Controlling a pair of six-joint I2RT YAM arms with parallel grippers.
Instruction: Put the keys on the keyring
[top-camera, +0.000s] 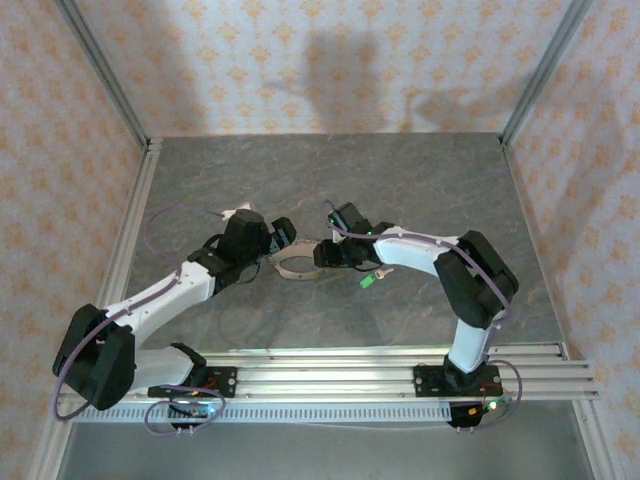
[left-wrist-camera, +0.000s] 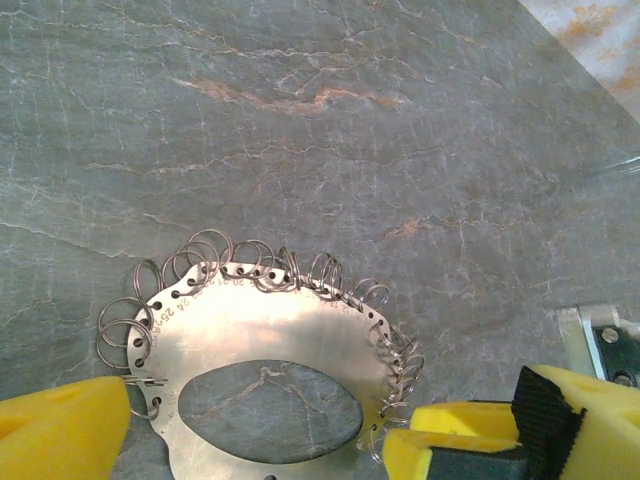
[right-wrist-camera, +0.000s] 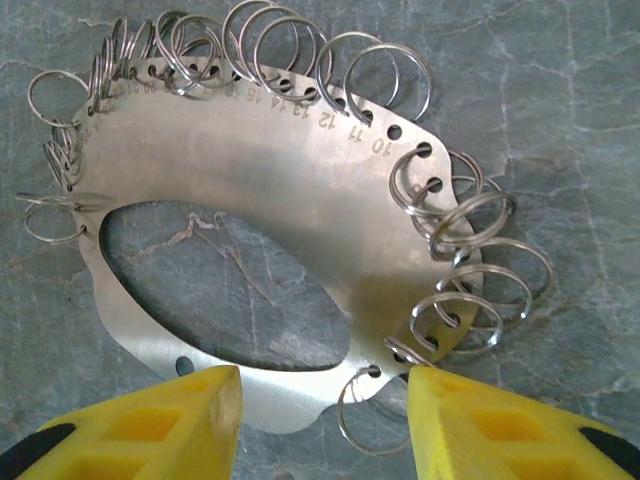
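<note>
The keyring (top-camera: 297, 265) is a flat oval metal plate with a big middle hole and many small wire rings along its rim, lying on the table between my two grippers. My left gripper (top-camera: 281, 238) is open wide, its yellow fingers standing on either side of the keyring (left-wrist-camera: 260, 330). In the right wrist view my right gripper (right-wrist-camera: 325, 420) is open over the near edge of the keyring (right-wrist-camera: 260, 190). Its right fingertip (right-wrist-camera: 440, 395) touches one small ring. The key (top-camera: 371, 279), with its green head, lies on the table beside my right forearm, held by neither gripper.
The grey marbled table (top-camera: 330, 180) is walled by patterned panels at the back and sides. Aluminium rails (top-camera: 330, 375) carry both arm bases along the near edge. A metal frame corner (left-wrist-camera: 600, 335) shows at the right of the left wrist view.
</note>
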